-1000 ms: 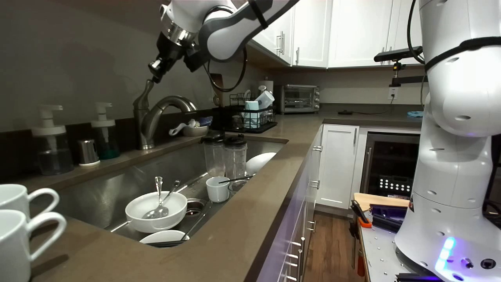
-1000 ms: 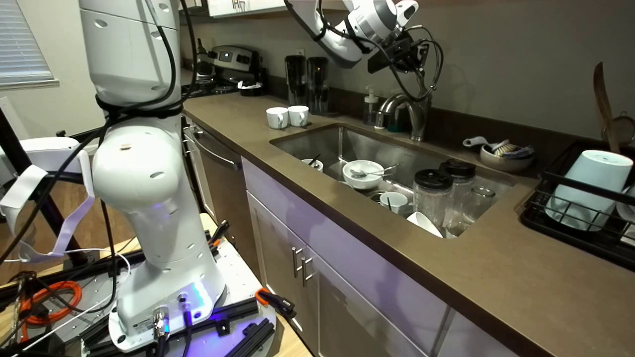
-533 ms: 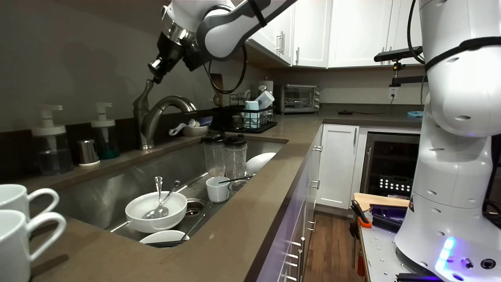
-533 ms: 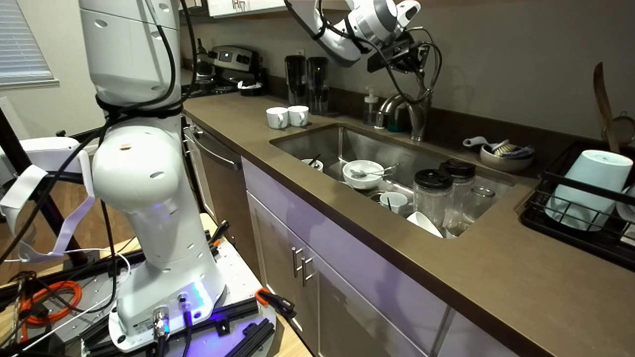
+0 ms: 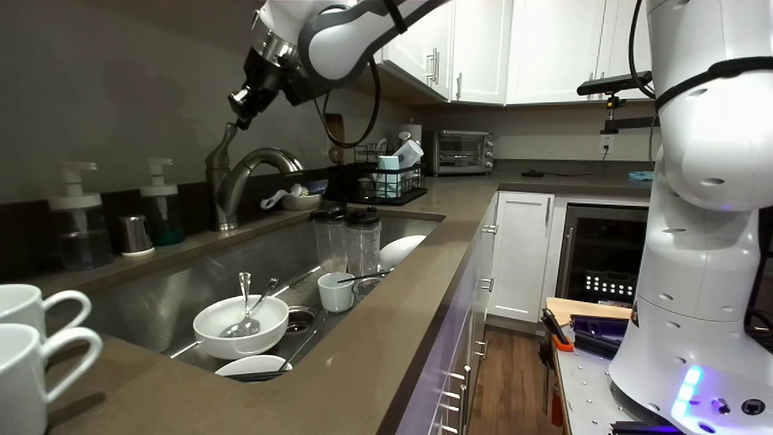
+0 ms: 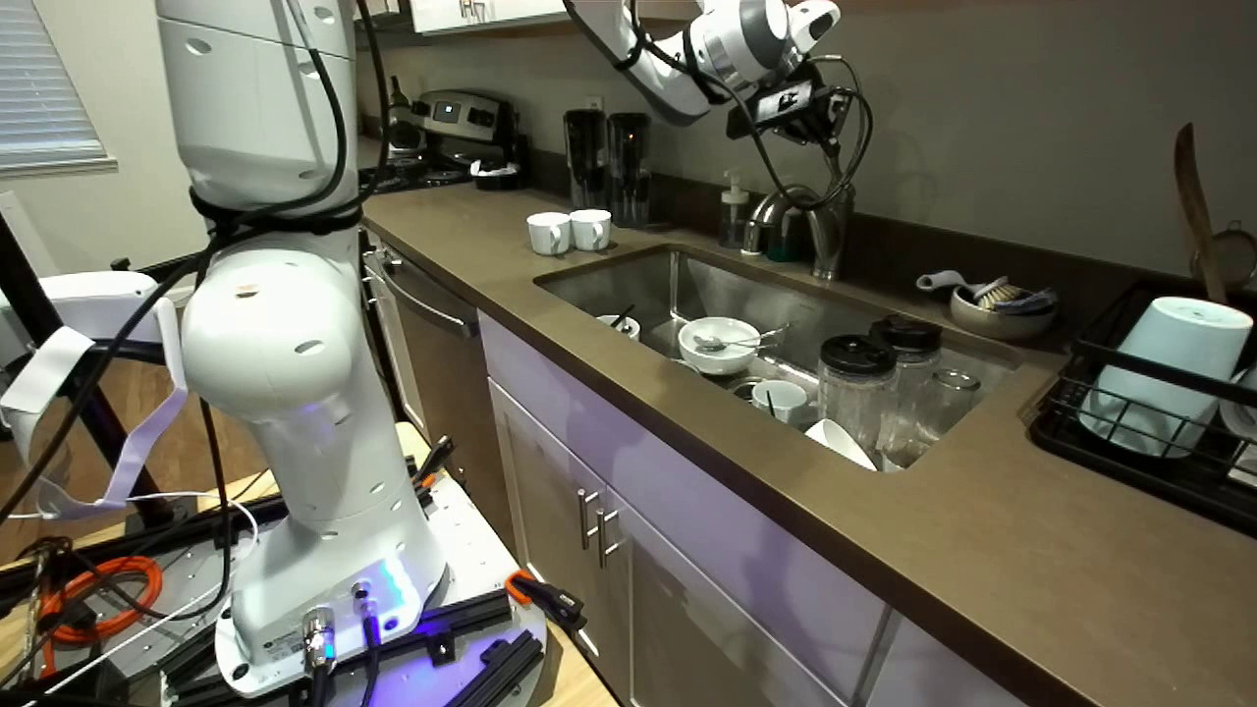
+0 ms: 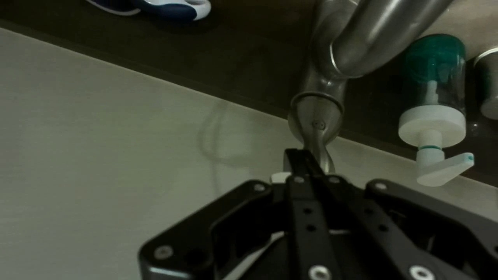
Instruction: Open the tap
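Note:
The tap (image 5: 232, 192) is a brushed-steel faucet with an arched spout at the back of the sink. It also shows in an exterior view (image 6: 828, 239) and in the wrist view (image 7: 373, 37). Its slim lever handle (image 5: 223, 148) points up from the body; in the wrist view the lever (image 7: 317, 122) runs behind my fingertips. My gripper (image 5: 243, 124) is at the lever's upper tip, angled down toward it. In the wrist view my gripper (image 7: 299, 151) is shut, fingertips together, with nothing visible between them. Whether the fingertips touch the lever I cannot tell.
Soap dispensers (image 5: 159, 202) stand beside the tap. The sink (image 6: 707, 280) holds bowls, a cup and lidded clear containers (image 6: 856, 378). A bowl with brushes (image 6: 1002, 309) and a dish rack (image 6: 1159, 412) are on the counter. The wall is close behind the tap.
The arm's wrist and forearm have shifted and tilted slightly, while the fingertips stay at about the same place by the lever's tip. The tap looks unmoved.

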Tool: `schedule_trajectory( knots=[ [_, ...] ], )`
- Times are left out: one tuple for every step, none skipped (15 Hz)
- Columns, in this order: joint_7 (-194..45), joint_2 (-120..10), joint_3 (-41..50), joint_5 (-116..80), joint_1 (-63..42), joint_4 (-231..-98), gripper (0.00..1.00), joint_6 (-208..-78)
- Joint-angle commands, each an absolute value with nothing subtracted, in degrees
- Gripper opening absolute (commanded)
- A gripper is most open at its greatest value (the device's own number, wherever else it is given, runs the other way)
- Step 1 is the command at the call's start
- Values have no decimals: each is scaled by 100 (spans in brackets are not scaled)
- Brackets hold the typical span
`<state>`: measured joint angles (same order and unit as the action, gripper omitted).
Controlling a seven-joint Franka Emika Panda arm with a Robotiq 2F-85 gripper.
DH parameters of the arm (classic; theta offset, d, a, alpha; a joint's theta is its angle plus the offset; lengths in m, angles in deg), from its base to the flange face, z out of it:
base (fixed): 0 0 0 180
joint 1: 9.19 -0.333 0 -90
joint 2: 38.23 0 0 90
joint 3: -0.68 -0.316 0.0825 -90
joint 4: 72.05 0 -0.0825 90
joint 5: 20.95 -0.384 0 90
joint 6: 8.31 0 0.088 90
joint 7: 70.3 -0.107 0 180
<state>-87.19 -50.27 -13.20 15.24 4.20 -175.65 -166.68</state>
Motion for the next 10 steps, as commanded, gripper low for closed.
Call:
schedule_trajectory(
  knots=[
    [-8529, -5010, -1389, 1407, 396, -17588, 3, -16167],
    [-8535, -5001, -1389, 1434, 372, -17592, 4, -15952],
    [-8312, -4960, -736, 1122, -257, -17614, 4, -15844],
    [-8237, -4964, -688, 1026, -316, -17633, 4, -15804],
    [-8115, -4969, -565, 876, -447, -17643, 4, -15828],
    [-8121, -4975, -407, 906, -591, -17643, 4, -15963],
    [-8205, -4967, -235, 1067, -739, -17644, 4, -16093],
    [-8247, -4962, -123, 1129, -843, -17643, 4, -16208],
    [-8328, -4962, 4, 1250, -951, -17630, 4, -16255],
    [-8473, -4984, -148, 1510, -797, -17612, 4, -16364]
  ],
)
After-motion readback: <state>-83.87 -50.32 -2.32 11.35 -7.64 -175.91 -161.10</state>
